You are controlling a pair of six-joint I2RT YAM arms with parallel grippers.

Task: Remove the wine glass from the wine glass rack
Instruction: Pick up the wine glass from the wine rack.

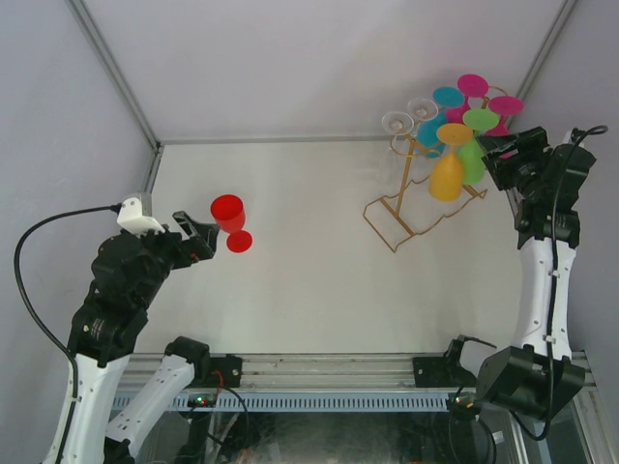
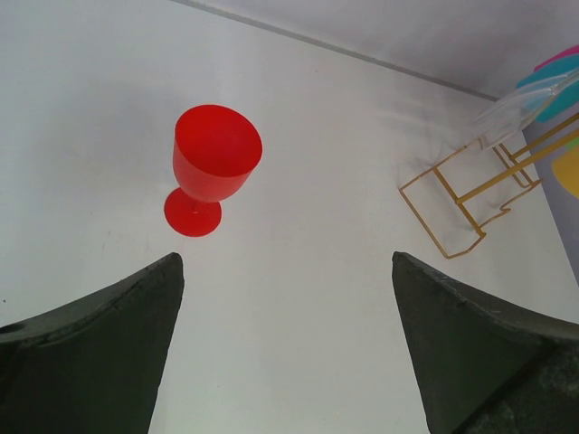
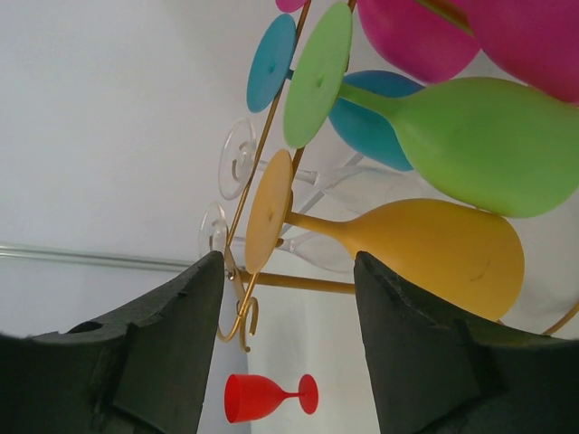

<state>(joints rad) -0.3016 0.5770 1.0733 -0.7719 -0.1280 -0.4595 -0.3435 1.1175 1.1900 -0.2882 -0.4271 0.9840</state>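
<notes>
Gold wire forms the tall wine glass rack (image 1: 379, 228) at the far right of the white worktop (image 1: 309, 290) in the top view; plastic glasses hang by their feet from its loop arms, a yellow-orange wine glass (image 1: 446, 177) lowest in front and a lime-green glass (image 1: 473, 166) just beside it; the right arm's fingers (image 1: 501, 155) sit close by those two bowls, their gap not readable here; a red plastic wine glass (image 1: 228, 213) stands upright far to the left, just ahead of the left arm's fingers (image 1: 200, 235).

From the left wrist, those fingers (image 2: 90, 353) are spread as wide as they go and hold nothing; the red glass (image 2: 215, 163) stands beyond them untouched; the rack's base (image 2: 422, 221) shows at the right.

From the right wrist, the fingers (image 3: 163, 353) stand part-way apart and grip nothing; the yellow-orange glass (image 3: 434, 253) hangs just above the gap, its foot hooked on the wire (image 3: 298, 283), the green one (image 3: 479, 145) over it.

The yellow-orange glass looks like the one to take. The step probably goes best with the fingers centred on its stem and closed gently; the foot can then slide out along the loop, not straight down, so the light rack neither tips nor knocks its neighbours.
</notes>
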